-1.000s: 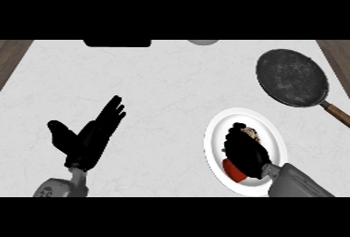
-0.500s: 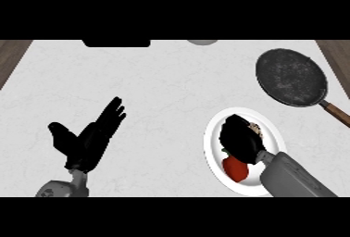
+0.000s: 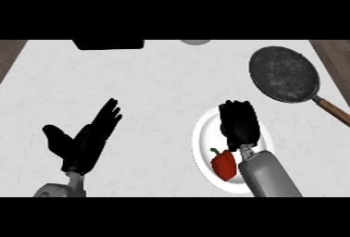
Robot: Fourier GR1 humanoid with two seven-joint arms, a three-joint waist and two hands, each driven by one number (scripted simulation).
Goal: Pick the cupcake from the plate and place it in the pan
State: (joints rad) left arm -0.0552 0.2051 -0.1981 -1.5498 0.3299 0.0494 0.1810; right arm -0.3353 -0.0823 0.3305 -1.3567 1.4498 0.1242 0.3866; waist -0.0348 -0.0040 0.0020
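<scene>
Plate [image 3: 203,139] near counter's front right; pan [image 3: 284,74] behind it, apart; pepper [image 3: 223,164] on plate.

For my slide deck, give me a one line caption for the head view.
Right hand over the white plate beside a red pepper; pan waits beyond, left hand resting open.

We are looking steeply down at a pale counter [image 3: 150,92], where our right hand [image 3: 239,124] is lying over the upper part of a white plate [image 3: 202,152], covering whatever is sitting under it, so we cannot tell how its fingers are set. A red pepper [image 3: 223,164] is lying on the plate's lower part, just beside our grey forearm [image 3: 270,176], and a dark pan [image 3: 284,74] with a brown handle [image 3: 333,110] is sitting apart at the upper right. Our left hand [image 3: 85,141] is resting open at the lower left, fingers straight and pointing up, while a black object [image 3: 109,44] and a grey round thing [image 3: 196,41] are showing at the far edge.
</scene>
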